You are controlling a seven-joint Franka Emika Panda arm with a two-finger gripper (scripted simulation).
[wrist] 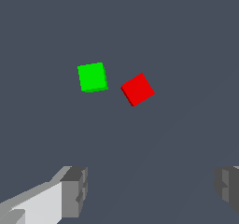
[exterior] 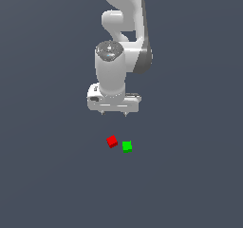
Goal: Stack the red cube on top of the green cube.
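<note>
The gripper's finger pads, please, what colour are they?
Dark grey pads on the white gripper, clearest in the wrist view.

smooth white arm (exterior: pixel 118 42) with rounded joints, dark grey side panel, and grey ridged pads (wrist: pixel 74 190).

Floor (exterior: pixel 47 175): one flat plane, dark grey-blue, filling both views.
Surface: plain and even, with no pattern or marks.
Light: a faint paler band runs across it in the wrist view.
</note>
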